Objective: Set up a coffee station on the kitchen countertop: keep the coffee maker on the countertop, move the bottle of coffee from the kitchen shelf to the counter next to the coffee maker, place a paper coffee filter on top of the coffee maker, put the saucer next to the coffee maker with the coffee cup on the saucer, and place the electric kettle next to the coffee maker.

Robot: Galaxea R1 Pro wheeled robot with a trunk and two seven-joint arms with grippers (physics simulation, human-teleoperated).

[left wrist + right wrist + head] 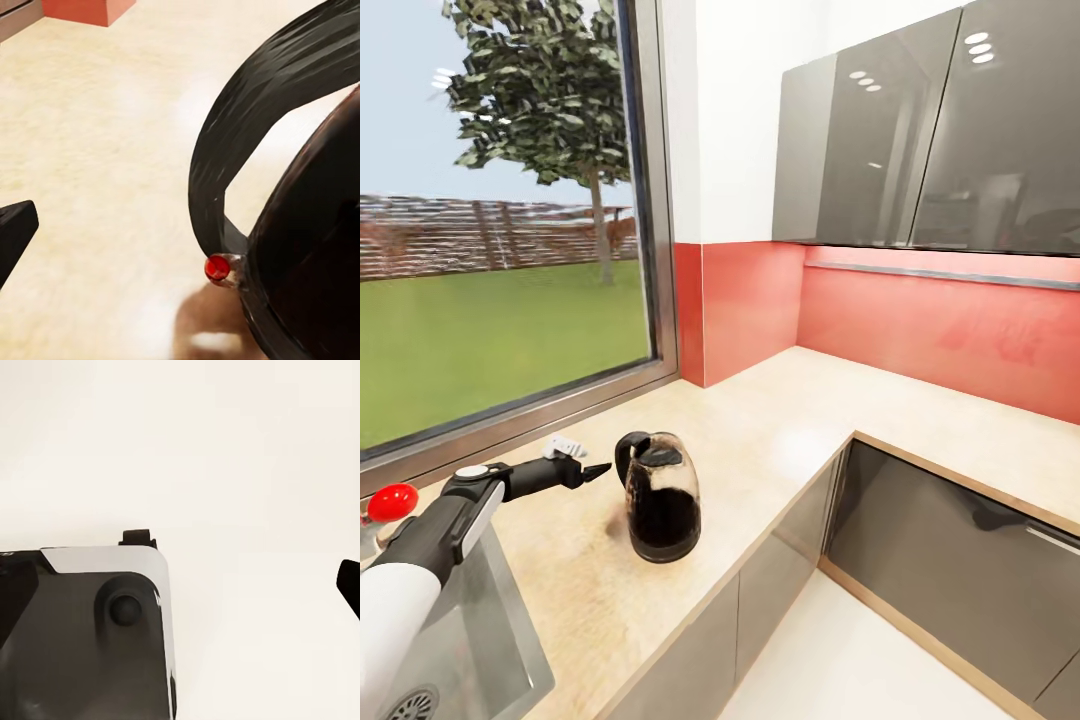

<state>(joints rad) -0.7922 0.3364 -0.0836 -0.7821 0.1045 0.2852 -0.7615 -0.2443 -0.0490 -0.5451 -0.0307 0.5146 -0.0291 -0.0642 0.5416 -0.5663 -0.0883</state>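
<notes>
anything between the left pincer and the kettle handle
Nothing: in the head view only bare countertop separates the left pincer from the electric kettle.

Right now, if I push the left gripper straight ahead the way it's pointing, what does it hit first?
Most likely the electric kettle: the left gripper points at its black handle, close ahead on the countertop. Depth is unclear, so it could slip just behind the handle.

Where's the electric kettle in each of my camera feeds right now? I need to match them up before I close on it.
Head view: the electric kettle stands upright on the countertop, lower centre, beside the left gripper.
Left wrist view: its handle arcs across close up, dark body at one side, red mark at the handle's foot.
Right wrist view: I can't make it out there.
Shared landmark: the handle, which the head and left wrist views both show.
</notes>
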